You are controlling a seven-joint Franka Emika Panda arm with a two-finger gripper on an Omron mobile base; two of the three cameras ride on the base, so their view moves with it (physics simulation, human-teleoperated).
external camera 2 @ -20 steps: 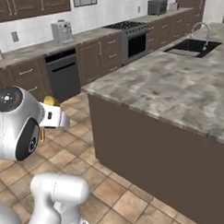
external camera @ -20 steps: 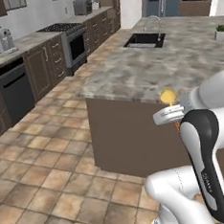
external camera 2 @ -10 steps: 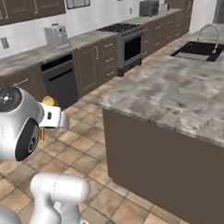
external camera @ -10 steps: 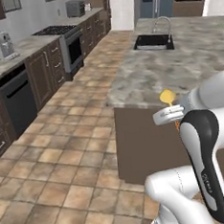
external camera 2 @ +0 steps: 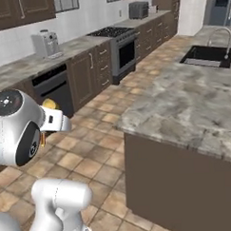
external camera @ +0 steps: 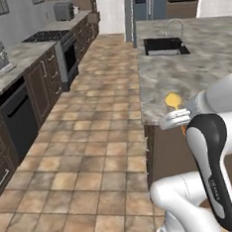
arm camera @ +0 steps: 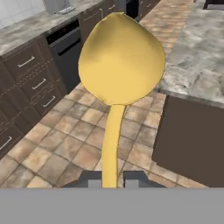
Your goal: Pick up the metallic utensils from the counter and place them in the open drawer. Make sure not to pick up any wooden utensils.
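Between the hand's [arm camera: 110, 179] closed fingers stands the golden-yellow spoon [arm camera: 119, 61].

Table [external camera: 183, 67]: upper right of the left base view; right half of the right base view, over the cabinet front at lower right.
Sink [external camera: 165, 45]: sunk in the table, far end, upper right in both base views.
Utensil [arm camera: 118, 65]: centre of the hand view, head up, stem running down between the jaws at the bottom edge; in the left base view it stands before the table's near edge.
Gripper [arm camera: 112, 180]: bottom centre of the hand view, clamped on the stem.
Floor [external camera: 100, 139]: between the table and the wall cabinets.
Stove [external camera: 49, 37]: on the wall run, upper left in the left base view.
Dishwasher [external camera 2: 52, 89]: left of the stove in the right base view.
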